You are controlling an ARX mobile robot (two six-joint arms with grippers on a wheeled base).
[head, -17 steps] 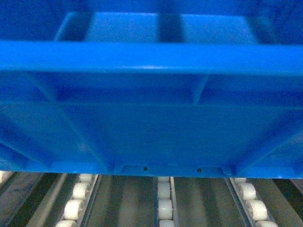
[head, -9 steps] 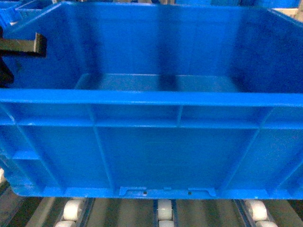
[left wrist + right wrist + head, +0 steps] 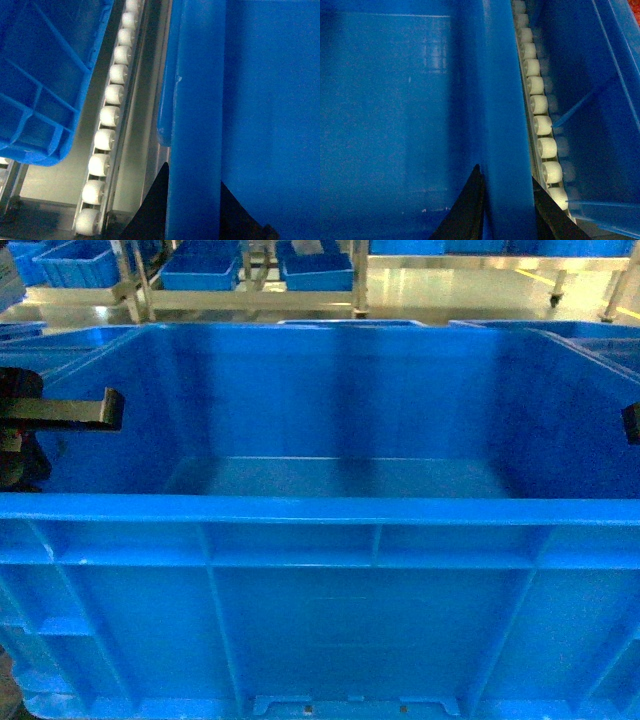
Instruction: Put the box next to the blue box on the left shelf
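The box (image 3: 330, 590) is a big bright-blue crate that fills the head view, open side up, its floor bare. My left gripper (image 3: 194, 175) is shut on the box's left rim (image 3: 195, 110), one black finger inside the wall and one outside; its inner finger (image 3: 75, 410) shows in the head view. My right gripper (image 3: 505, 174) is shut on the right rim (image 3: 502, 115) in the same way and barely shows at the head view's edge (image 3: 632, 422). White rollers of the left shelf (image 3: 106, 120) run beside each rim (image 3: 540, 115). Another blue box (image 3: 40, 75) sits just left.
A further blue crate (image 3: 592, 95) stands close on the right, across one roller track. Beyond the box's far wall are metal racks with several blue crates (image 3: 205, 265) on a shiny floor. Gaps on both sides are about one track wide.
The box has sunk in the head view: first mostly its side wall showed, now I look over the rim into it. The rollers below its front edge have gone out of view.
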